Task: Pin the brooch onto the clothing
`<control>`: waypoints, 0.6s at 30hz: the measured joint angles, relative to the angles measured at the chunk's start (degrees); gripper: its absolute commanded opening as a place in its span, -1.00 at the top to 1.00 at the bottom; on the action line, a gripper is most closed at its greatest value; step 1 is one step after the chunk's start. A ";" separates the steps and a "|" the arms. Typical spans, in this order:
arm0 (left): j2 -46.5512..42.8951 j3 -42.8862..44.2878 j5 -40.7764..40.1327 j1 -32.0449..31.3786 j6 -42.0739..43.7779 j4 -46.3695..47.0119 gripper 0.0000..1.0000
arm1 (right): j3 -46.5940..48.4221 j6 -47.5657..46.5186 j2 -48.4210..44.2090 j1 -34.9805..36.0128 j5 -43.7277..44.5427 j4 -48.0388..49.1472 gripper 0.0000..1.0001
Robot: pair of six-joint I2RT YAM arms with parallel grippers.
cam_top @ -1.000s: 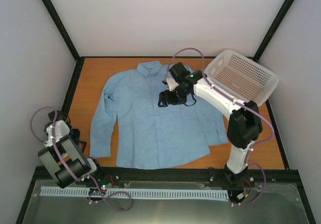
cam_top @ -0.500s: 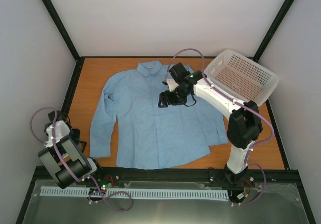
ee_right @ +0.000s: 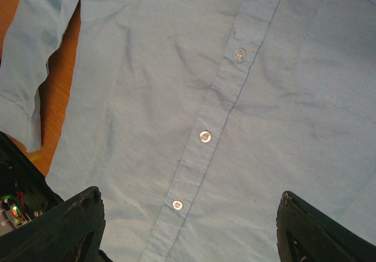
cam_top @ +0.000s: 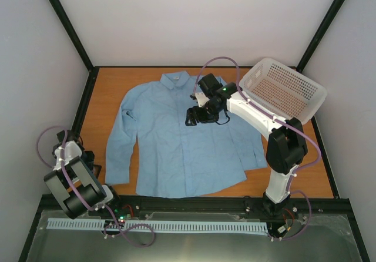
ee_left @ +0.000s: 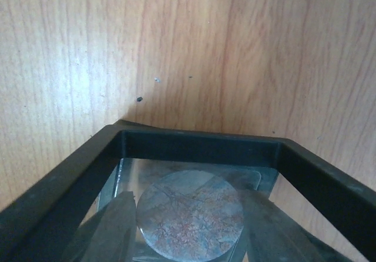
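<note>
In the left wrist view the brooch [ee_left: 190, 218], a round mottled disc, lies inside a small black square tray [ee_left: 200, 145]. My left gripper [ee_left: 191, 202] reaches down into the tray, with one blurred finger against each side of the disc. The clothing, a light blue shirt [cam_top: 176, 144], lies spread flat on the wooden table. Over its chest hovers my right gripper [cam_top: 192, 116], open wide. Nothing is between its fingers [ee_right: 70, 221], and the button placket [ee_right: 205, 136] shows below the gap.
A white perforated basket [cam_top: 282, 88] sits tilted at the back right corner. The left arm [cam_top: 73, 182] is folded low at the near left edge, beside the shirt's sleeve [cam_top: 117, 156]. Black frame rails border the table.
The left arm has stayed still at the table's near left. The right arm and the shirt have not moved.
</note>
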 measured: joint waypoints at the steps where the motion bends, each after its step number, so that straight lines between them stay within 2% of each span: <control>1: 0.07 0.00 0.00 0.00 -0.02 0.00 0.09 | 0.00 0.00 0.00 0.00 0.00 0.00 -0.56; 12: 0.20 -0.04 -0.04 0.00 -0.02 0.09 0.33 | 0.00 0.02 0.00 0.00 -0.02 0.00 -0.56; 18: 0.11 -0.04 -0.02 0.00 -0.02 -0.04 0.39 | 0.00 0.02 0.00 0.00 -0.02 0.00 -0.56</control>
